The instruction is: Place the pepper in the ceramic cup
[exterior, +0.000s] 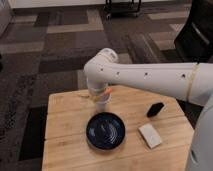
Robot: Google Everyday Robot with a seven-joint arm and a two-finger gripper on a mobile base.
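The ceramic cup [102, 105], a small pale tumbler, stands on the wooden table [65, 137] just behind the blue bowl. My gripper [98, 95] points straight down at the end of the white arm, directly over the cup's mouth and hiding most of its rim. The pepper [107, 93] shows as a small orange-red bit at the gripper's lower right side, level with the cup's rim. I cannot tell whether it is held or rests in the cup.
A wide dark blue patterned bowl [105, 131] sits in front of the cup. A pale beige block [150, 135] lies to the bowl's right and a small black object [156, 109] behind it. Carpet floor surrounds the table.
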